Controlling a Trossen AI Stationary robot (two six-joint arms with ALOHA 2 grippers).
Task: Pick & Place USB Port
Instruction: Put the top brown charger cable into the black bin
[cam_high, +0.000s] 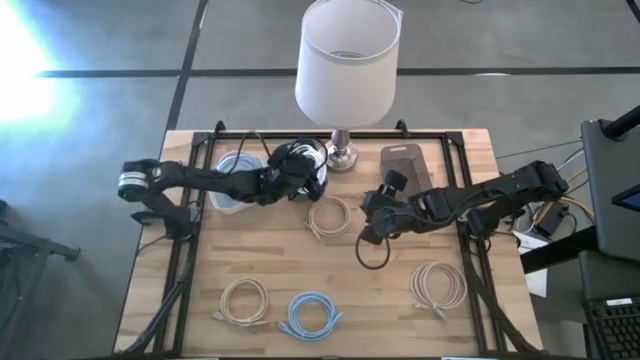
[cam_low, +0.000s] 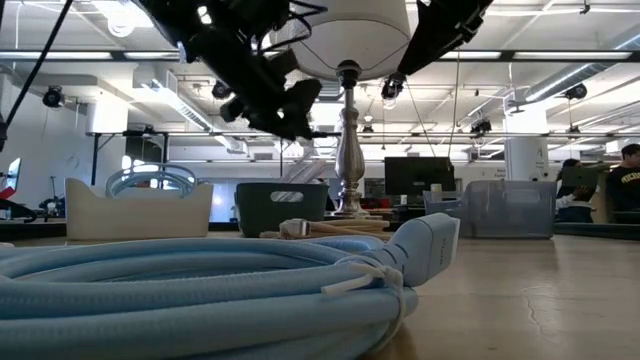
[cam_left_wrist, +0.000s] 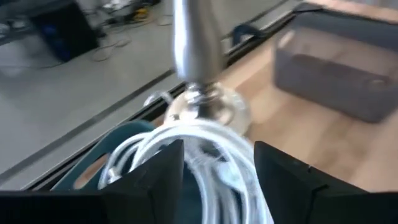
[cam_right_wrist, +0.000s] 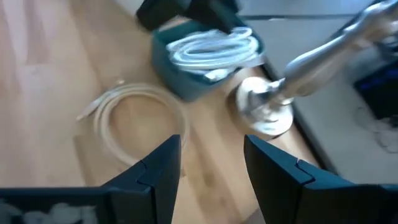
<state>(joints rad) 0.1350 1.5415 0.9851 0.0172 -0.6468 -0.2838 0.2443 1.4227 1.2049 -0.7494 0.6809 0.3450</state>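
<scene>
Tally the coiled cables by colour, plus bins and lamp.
Cream coiled cables: 3
Light blue coiled cables: 2
White coiled cable in the teal bin: 1
Bins: 3
Lamp: 1
Total: 10

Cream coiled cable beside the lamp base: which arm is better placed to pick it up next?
Probably the right. Its open gripper hovers just beside the cream cable, which its wrist view shows ahead. The left gripper is over the teal bin of white cable.
</scene>
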